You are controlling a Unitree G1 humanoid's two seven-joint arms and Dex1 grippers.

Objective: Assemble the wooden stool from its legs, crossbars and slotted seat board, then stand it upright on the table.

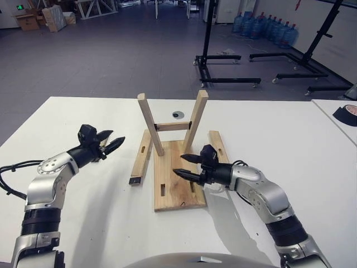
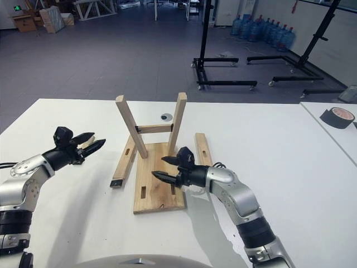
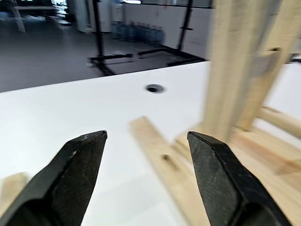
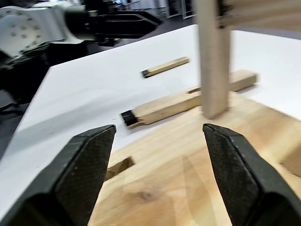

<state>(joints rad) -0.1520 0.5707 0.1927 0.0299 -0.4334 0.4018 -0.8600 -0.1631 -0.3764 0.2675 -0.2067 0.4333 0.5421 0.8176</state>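
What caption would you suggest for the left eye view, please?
Two legs joined by a crossbar stand on the seat board; left claw and right claw open nearby.

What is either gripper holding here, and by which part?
Nothing is held. The left gripper is open near a loose leg; the right gripper is open over the seat board.

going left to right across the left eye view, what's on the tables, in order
left gripper → loose leg lying flat → seat board → second loose leg → tape roll at the far right
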